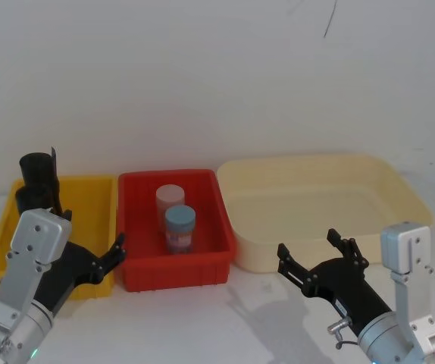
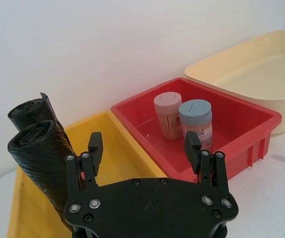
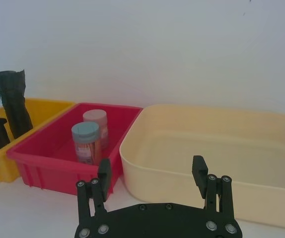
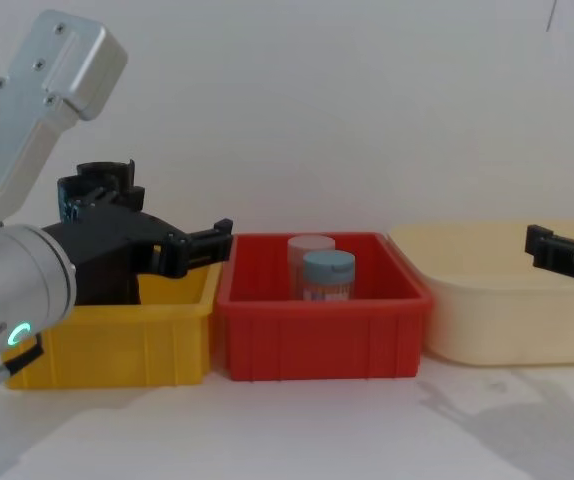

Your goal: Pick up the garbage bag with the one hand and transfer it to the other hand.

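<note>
Two fingers of the left gripper point(image 2: 143, 144) stand spread w/ nothing btwn them. It is empty, hovering low over the near right part of the yellow bin point(image 1: 89, 189), tips aimed toward the red bin point(image 1: 176, 267). The garbage bag point(image 2: 38, 158) stands upright in that yellow bin, long axis vertical, top well above the rim. It sits just outside one finger, on the robot's left of the gap, not in it. So the grab prob. calls for a sideways shift left, then closing across the roll's width. A second black roll point(image 2: 31, 111) stands right behind it, close enough to get snagged. The right gripper point(image 1: 308, 244) is also spread and empty, in front of the cream tub point(image 1: 316, 197), well apart from the bag w/ the red bin btwn — the left arm is clearly nearer. Markings: a thin red band on the bag, no text legible. The blue-lidded jar point(image 1: 179, 227) carries a label too small to read, and the pink-lidded jar point(image 1: 170, 199) beside it shows none.
</note>
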